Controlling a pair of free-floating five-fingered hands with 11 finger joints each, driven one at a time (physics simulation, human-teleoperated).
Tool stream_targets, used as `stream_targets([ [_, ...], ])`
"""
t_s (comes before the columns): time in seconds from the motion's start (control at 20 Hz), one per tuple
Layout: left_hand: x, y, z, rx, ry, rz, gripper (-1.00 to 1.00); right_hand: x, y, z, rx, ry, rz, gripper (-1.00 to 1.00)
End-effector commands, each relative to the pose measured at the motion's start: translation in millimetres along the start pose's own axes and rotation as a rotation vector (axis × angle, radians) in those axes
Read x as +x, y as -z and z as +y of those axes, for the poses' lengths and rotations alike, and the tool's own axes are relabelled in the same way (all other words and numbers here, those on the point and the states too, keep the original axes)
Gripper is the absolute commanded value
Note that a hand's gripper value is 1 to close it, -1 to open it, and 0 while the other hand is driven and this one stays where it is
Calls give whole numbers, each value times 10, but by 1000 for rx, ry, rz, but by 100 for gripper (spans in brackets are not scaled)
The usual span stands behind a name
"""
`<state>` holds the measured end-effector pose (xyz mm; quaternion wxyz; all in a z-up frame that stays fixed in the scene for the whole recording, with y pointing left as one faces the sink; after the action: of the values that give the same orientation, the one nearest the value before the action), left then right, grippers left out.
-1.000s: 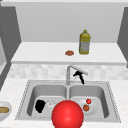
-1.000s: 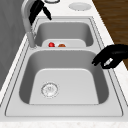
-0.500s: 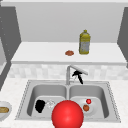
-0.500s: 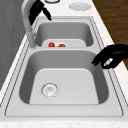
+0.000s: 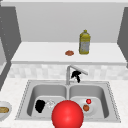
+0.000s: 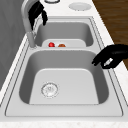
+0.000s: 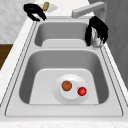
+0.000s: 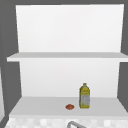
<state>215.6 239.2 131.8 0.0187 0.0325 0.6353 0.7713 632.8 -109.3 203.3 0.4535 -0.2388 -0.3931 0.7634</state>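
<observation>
Two black hands at a steel double sink, one curled at the faucet.

Left hand (image 5: 40, 106) hovers over the left basin's front edge, fingers loosely curled, holding nothing. A glossy red ball (image 5: 67, 114) hides the sink's front middle. Right hand (image 5: 76, 75) curls round the curved metal faucet (image 5: 72, 70). A white plate (image 7: 71, 88) in the right basin carries two small round fruits.
</observation>
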Motion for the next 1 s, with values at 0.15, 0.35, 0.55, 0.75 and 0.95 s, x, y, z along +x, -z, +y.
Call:
stream_targets([
  [0.15, 0, 0, 0, 0, 0, 0, 0, 25, 64, 105, -84, -34, -2, 100],
  [0.35, 0, 0, 0, 0, 0, 0, 0, 9, 108, 111, -170, -78, 12, 100],
  [0.55, 0, 0, 0, 0, 0, 0, 0, 14, 114, 147, -235, -84, 19, 100],
  [0.75, 0, 0, 0, 0, 0, 0, 0, 27, 93, 221, -326, -100, 21, 100],
  [0.95, 0, 0, 0, 0, 0, 0, 0, 37, 85, 300, -399, -131, 20, 100],
])
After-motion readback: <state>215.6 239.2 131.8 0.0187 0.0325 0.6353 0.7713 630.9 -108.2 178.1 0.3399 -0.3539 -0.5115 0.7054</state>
